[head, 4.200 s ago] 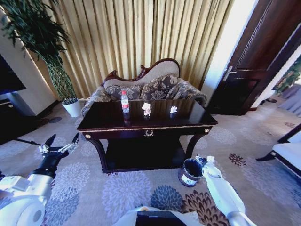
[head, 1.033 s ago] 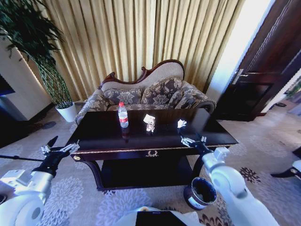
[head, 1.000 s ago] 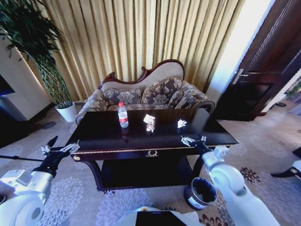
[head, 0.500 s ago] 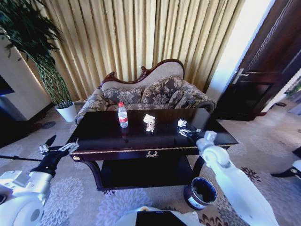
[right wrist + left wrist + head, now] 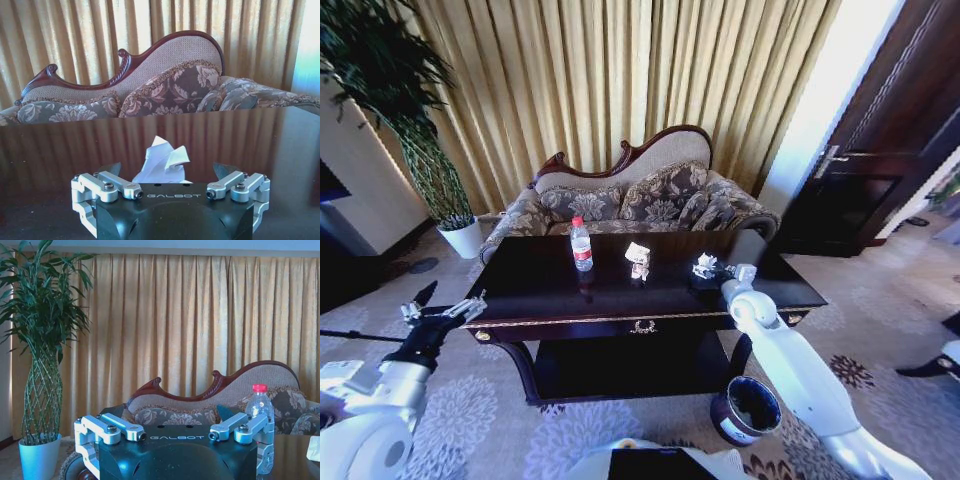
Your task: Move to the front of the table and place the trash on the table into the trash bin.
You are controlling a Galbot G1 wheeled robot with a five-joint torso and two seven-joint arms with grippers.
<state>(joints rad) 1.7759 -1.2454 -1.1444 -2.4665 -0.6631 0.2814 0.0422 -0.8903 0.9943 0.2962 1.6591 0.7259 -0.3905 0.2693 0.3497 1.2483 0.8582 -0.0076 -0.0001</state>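
Here is the large dark glossy wooden table (image 5: 550,295) with its gold edge trim, square in front of the robot. The right gripper (image 5: 705,268) is out over the tabletop at about three o'clock from the table's middle, right at a small crumpled whitish paper piece (image 5: 704,263). From the right wrist camera that paper piece (image 5: 162,162) stands between the spread fingers (image 5: 109,170), jaws wide and released, nothing clamped. Whether the fingers touch the paper cannot be told.

Toward nine o'clock from that piece sits a second crumpled whitish paper wad (image 5: 638,258), near the table's centre. Farther along at nine o'clock stands the small clear plastic bottle with the red cap and red label (image 5: 581,245), upright.

Down on the patterned carpet (image 5: 510,400) at five o'clock from the table, beside the near right leg, is the small round dark trash bin with a pale rim (image 5: 748,409), mouth open.

The left gripper (image 5: 443,309) hovers off the table's near left corner at eight o'clock, fingers spread, holding nothing. Its wrist camera looks past the open fingers (image 5: 114,426) to the bottle (image 5: 260,412) and a tall green plant in a white pot (image 5: 39,365).

Behind the table is a patterned sofa with a carved wooden back (image 5: 640,195).
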